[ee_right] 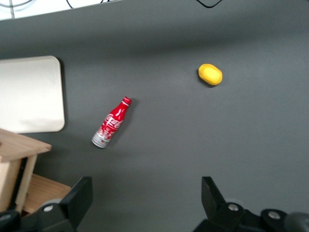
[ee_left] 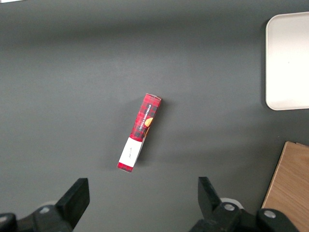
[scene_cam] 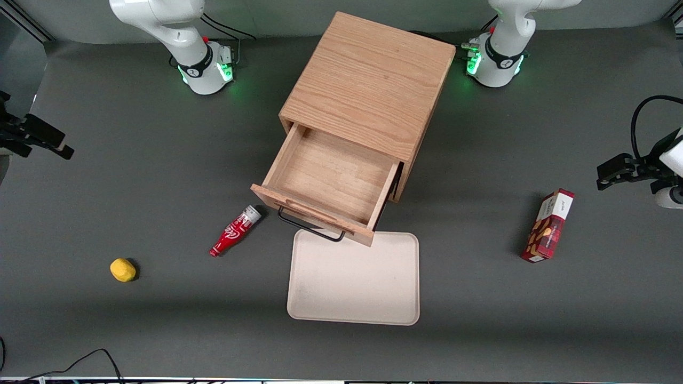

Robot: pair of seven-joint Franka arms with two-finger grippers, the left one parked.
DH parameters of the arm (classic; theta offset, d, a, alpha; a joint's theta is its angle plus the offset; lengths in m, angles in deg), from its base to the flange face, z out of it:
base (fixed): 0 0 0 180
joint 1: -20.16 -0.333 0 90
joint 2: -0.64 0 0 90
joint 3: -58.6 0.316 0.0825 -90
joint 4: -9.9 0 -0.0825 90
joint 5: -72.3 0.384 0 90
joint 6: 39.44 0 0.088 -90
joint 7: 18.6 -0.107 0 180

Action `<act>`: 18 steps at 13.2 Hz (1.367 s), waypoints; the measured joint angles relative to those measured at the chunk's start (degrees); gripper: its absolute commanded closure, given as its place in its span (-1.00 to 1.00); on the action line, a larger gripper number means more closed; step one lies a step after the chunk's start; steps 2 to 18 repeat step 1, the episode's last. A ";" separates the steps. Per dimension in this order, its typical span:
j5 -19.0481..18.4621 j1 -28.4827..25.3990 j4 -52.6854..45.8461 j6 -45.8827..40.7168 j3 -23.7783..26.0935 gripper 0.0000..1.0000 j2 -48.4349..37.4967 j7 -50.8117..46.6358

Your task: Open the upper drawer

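The wooden cabinet [scene_cam: 368,85] stands in the middle of the table. Its upper drawer [scene_cam: 315,210] is pulled far out toward the front camera and is empty inside. Its thin black wire handle [scene_cam: 312,228] hangs on the drawer's front. A corner of the drawer's front also shows in the right wrist view [ee_right: 24,144]. The lower drawer is hidden under the open one. My right gripper [scene_cam: 63,148] is off at the working arm's end of the table, well away from the cabinet. It is open and empty above bare table [ee_right: 145,193].
A red soda bottle [scene_cam: 235,230] [ee_right: 111,122] lies beside the drawer's front. A beige tray [scene_cam: 353,277] [ee_right: 29,94] lies in front of the drawer. A yellow lemon [scene_cam: 122,270] [ee_right: 210,74] lies toward the working arm's end. A red snack box [scene_cam: 549,226] [ee_left: 140,133] lies toward the parked arm's end.
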 measured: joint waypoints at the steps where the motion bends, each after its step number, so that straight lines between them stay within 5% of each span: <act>1: -0.02 -0.09 1.18 0.79 0.39 -1.00 -0.62 -0.56; 18: -0.02 -0.09 1.18 0.79 0.39 -1.00 -0.62 -0.56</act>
